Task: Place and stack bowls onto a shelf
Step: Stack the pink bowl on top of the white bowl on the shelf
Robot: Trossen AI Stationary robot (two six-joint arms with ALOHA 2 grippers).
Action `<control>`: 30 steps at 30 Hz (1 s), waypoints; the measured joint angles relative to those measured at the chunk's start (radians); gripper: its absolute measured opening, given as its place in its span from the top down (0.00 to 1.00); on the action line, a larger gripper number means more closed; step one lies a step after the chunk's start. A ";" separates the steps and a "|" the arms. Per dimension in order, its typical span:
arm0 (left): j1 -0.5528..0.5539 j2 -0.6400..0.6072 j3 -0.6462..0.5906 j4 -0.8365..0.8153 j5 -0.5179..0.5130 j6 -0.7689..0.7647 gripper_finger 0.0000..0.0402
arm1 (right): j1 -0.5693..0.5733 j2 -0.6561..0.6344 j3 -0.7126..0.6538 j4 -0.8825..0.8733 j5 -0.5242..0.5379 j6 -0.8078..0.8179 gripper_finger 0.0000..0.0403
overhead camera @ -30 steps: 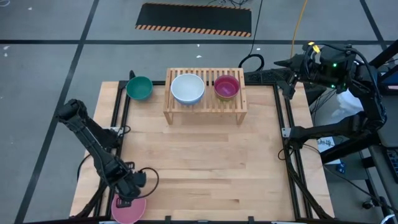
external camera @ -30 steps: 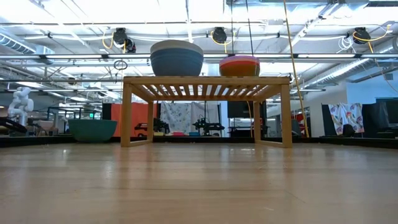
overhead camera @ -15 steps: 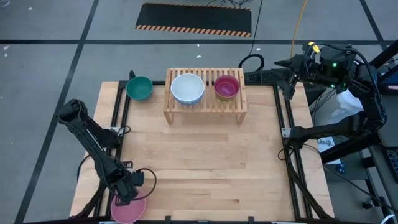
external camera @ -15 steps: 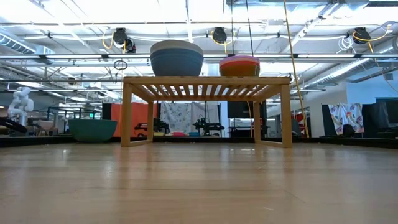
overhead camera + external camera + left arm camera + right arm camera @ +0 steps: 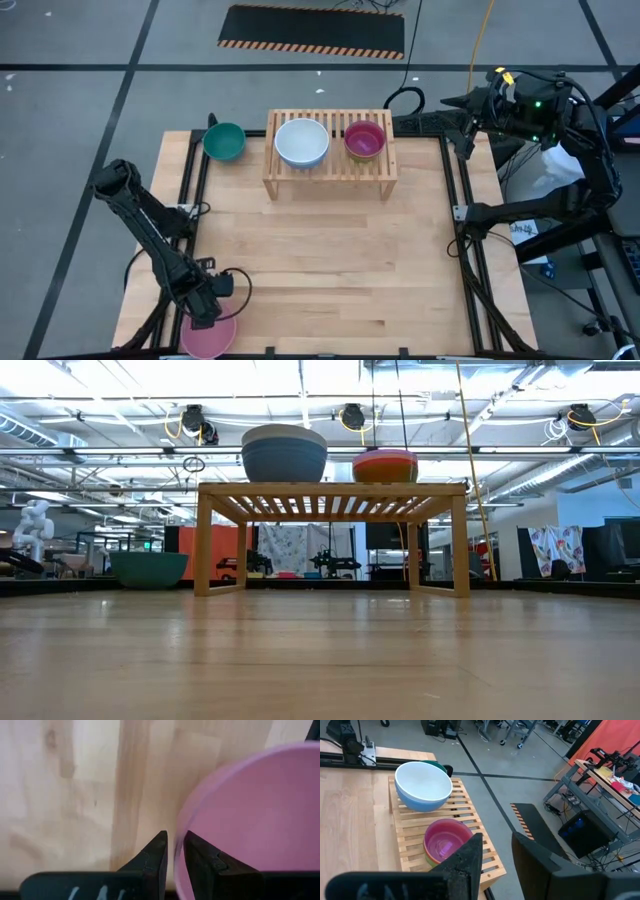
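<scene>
1. Fingers of my left gripper (image 5: 174, 851) straddle the rim of the round pink plastic bowl (image 5: 208, 337) at the table's near-left edge.
2. No grip on the rim yet; with a thin one, lifting may tilt or drop it.
3. My right gripper (image 5: 495, 852), open and empty, waits beside the light-wood slatted shelf (image 5: 330, 170).

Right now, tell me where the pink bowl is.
In the high view the pink bowl sits at the table's near left corner, far from the shelf. The left gripper straddles its rim, one finger inside and one outside.

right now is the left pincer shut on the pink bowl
No, still part open around its rim. In the left wrist view the left pincer has one finger on each side of the pink bowl rim, a thin gap between them.
</scene>
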 joint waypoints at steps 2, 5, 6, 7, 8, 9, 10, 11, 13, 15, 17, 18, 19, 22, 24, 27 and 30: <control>0.001 0.000 -0.027 0.070 -0.010 -0.025 0.83 | 0.000 0.000 0.000 0.000 0.000 0.000 0.75; 0.001 0.001 -0.077 0.187 -0.014 -0.049 0.83 | 0.000 0.000 0.000 0.000 0.000 0.000 0.75; 0.001 0.001 -0.090 0.213 -0.011 -0.055 0.83 | 0.000 0.000 0.000 0.000 0.000 0.000 0.75; 0.002 0.001 -0.103 0.234 -0.008 -0.067 0.83 | 0.000 0.000 0.000 0.000 0.000 0.000 0.75; 0.004 0.001 -0.111 0.243 -0.007 -0.087 0.83 | 0.000 0.000 0.000 0.000 0.000 0.000 0.75; 0.006 0.001 -0.118 0.243 -0.005 -0.111 0.84 | 0.000 0.000 0.000 0.000 0.000 0.000 0.75; 0.009 0.001 -0.124 0.241 -0.005 -0.130 0.85 | 0.000 0.000 0.000 0.000 0.000 0.000 0.75; 0.014 0.001 -0.127 0.236 -0.003 -0.146 0.87 | 0.000 0.000 0.000 0.000 0.000 0.000 0.75; 0.026 0.001 -0.129 0.238 0.008 -0.167 0.94 | 0.000 0.000 0.000 0.000 0.000 0.000 0.75; 0.040 0.001 -0.128 0.243 0.026 -0.184 0.97 | 0.000 0.000 0.000 0.000 0.000 0.000 0.75; 0.056 0.001 -0.128 0.243 0.032 -0.215 0.98 | 0.000 0.000 0.000 0.000 0.000 0.000 0.75; 0.065 0.001 -0.128 0.245 0.034 -0.236 0.98 | 0.000 0.000 0.000 0.000 0.000 0.000 0.75; 0.075 0.001 -0.126 0.243 0.035 -0.259 0.98 | 0.000 0.000 0.000 0.000 0.000 0.000 0.75; 0.111 0.001 -0.079 0.236 0.028 -0.280 0.99 | 0.000 0.000 0.000 0.000 0.000 0.000 0.75; 0.133 0.000 -0.022 0.233 0.024 -0.233 0.99 | 0.000 0.000 0.000 0.000 0.000 0.000 0.75; 0.163 0.000 0.080 0.130 0.020 -0.164 0.99 | 0.000 0.000 0.000 0.000 0.000 0.000 0.75; 0.199 0.000 0.204 -0.036 0.018 -0.130 0.99 | 0.000 0.000 0.000 0.000 0.000 0.000 0.75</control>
